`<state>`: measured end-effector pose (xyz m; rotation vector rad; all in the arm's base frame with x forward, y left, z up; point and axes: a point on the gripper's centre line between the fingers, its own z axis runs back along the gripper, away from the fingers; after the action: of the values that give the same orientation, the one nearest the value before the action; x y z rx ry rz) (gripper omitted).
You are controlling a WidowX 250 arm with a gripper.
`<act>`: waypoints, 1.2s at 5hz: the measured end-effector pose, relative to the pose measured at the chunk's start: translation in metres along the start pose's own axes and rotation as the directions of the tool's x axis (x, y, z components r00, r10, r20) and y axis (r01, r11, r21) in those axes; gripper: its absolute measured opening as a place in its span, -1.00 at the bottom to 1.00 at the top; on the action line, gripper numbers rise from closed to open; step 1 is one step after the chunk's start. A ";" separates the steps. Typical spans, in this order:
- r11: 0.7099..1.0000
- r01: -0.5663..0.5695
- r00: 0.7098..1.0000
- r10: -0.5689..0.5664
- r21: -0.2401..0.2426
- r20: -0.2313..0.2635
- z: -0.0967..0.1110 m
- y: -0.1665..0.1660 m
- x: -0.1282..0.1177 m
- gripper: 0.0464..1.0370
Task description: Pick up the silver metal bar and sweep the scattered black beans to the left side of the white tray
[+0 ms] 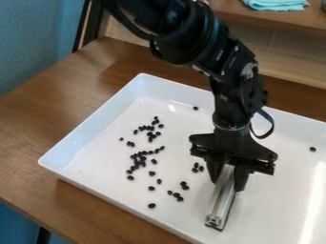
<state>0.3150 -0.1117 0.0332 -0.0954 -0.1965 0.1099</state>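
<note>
There is one white rectangular tray [96,176], one long silver grooved bar [221,205], one turquoise cloth [275,4], and dozens of small black oval beans [151,206], too clustered for an exact count.

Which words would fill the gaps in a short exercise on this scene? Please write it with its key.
The gripper holds a silvery bar by its upper part, and the bar's far end points toward the ____ edge of the picture. The tray is ____ in colour. In the picture, most of the small beans lie to the ____ of the gripper. The beans are ____ in colour.

Missing words: bottom; white; left; black.
</note>
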 end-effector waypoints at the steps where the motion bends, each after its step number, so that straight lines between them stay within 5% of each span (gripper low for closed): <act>1: 1.000 -0.002 0.999 0.001 0.010 0.037 -0.002 0.019 0.003 -0.32; 3: 0.999 -0.021 1.000 0.022 0.050 -0.006 0.009 0.110 0.012 -0.32; 6: 0.990 0.009 1.000 -0.013 0.141 0.026 0.015 0.198 0.042 -0.32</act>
<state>0.3328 0.0908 0.0347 0.0476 -0.2158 0.1140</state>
